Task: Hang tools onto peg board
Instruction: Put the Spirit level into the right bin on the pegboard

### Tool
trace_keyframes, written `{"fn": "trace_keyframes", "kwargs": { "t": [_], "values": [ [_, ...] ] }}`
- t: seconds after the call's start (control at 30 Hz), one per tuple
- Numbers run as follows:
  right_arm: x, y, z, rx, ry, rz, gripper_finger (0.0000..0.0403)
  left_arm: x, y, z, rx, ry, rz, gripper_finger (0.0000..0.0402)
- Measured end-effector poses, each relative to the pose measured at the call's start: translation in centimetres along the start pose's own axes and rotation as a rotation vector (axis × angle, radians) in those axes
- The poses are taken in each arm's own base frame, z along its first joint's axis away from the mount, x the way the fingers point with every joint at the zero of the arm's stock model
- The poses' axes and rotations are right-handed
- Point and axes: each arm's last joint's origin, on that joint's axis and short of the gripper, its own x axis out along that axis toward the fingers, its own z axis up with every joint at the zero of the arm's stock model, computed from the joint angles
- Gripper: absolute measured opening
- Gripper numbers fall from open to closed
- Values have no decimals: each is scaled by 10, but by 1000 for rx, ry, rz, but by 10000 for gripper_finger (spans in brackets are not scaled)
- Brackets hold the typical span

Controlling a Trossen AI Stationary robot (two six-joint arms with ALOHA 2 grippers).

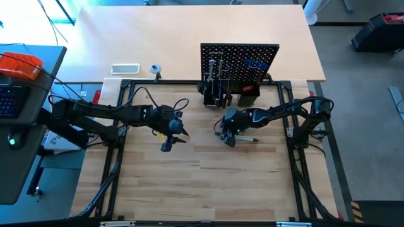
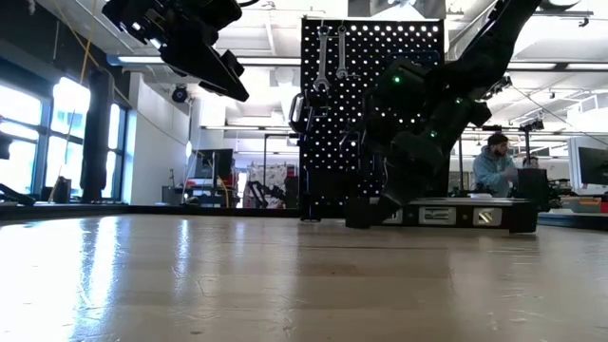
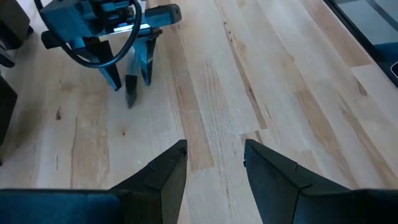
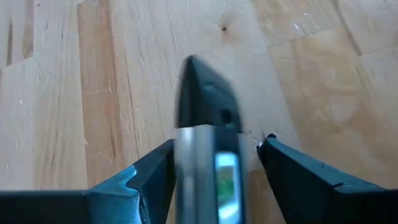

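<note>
The black peg board (image 1: 240,60) stands upright at the table's far side, with silver wrenches (image 2: 331,57) and a blue-handled hex key (image 1: 255,63) hanging on it and black holder boxes (image 1: 214,94) at its base. A black and silver level (image 4: 208,155) with a green vial (image 2: 465,215) lies flat on the table in front of the board. My right gripper (image 4: 214,165) is down at the table, open, one finger on each side of the level's end. My left gripper (image 3: 214,155) is open and empty, raised well above the table's left middle (image 1: 170,135). My right gripper comes at the level's end (image 4: 205,99) from above, slanting, fingers along it. One finger (image 4: 155,177) is right at the level's side, and the other (image 4: 280,168) is a small gap away. I cannot tell whether it touches. The level lies on the table.
A white tray (image 1: 125,68) and a small roll (image 1: 155,68) lie on the far surface left of the board. Black frame rails (image 1: 120,126) run along the table's sides. A person (image 2: 494,166) sits in the room behind. Bare wood lies toward the near edge.
</note>
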Motion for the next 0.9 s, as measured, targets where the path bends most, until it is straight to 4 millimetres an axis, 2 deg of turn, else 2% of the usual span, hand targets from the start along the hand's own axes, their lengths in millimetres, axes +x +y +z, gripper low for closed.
{"fn": "trace_keyframes", "kwargs": {
  "t": [0.27, 0.37, 0.47, 0.73, 0.9],
  "values": [
    [0, 2, 0, 10, 9, 12, 239, 0, 0, 0, -6, -2, 1, 154],
    [1, 7, -3, 0, 34, -39, 227, 0, 0, 0, -6, -3, 1, 154],
    [2, 15, -6, -28, 51, -79, 187, 0, 0, 1, -5, -8, 2, 154],
    [3, 26, -10, -43, 64, -93, 43, 0, 1, 4, 0, -43, 11, 154],
    [3, 29, -9, -26, 77, -39, 38, 0, 1, 5, -15, -54, 12, 154]
  ]
}}
